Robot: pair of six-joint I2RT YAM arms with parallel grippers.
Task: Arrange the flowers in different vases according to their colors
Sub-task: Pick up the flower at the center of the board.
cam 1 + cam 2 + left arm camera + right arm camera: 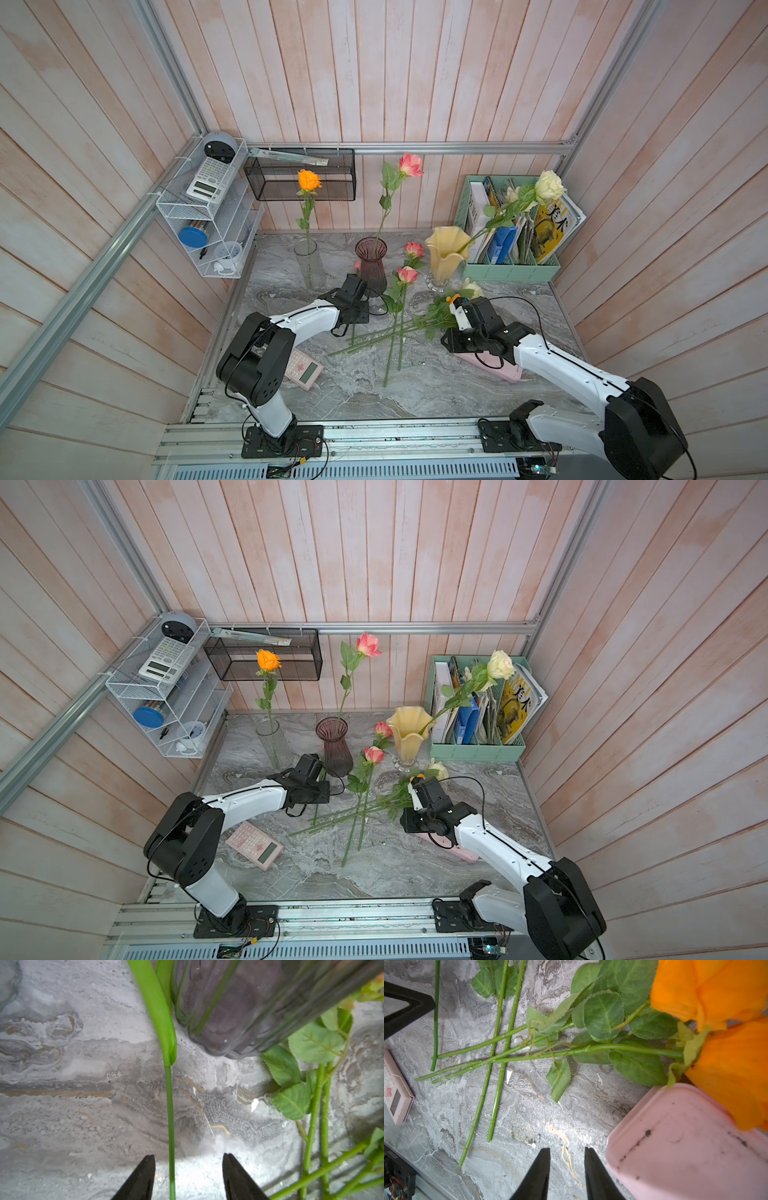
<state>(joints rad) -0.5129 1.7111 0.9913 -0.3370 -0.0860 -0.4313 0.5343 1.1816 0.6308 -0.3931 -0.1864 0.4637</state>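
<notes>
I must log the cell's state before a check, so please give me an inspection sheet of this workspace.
Surface: grey marbled tabletop, no spill seen.
Job's things: orange rose in clear vase; pink rose in purple vase; cream rose in yellow vase; loose flowers lie crossed.
Clutter: pink calculator, pink case.
Grippers: left gripper open, fingers astride a smooth green stem; right gripper open, empty.
Cables: black cables loop at both wrists.
Surroundings: plank walls, white wire shelf, black mesh basket, mint-green file holder.
</notes>
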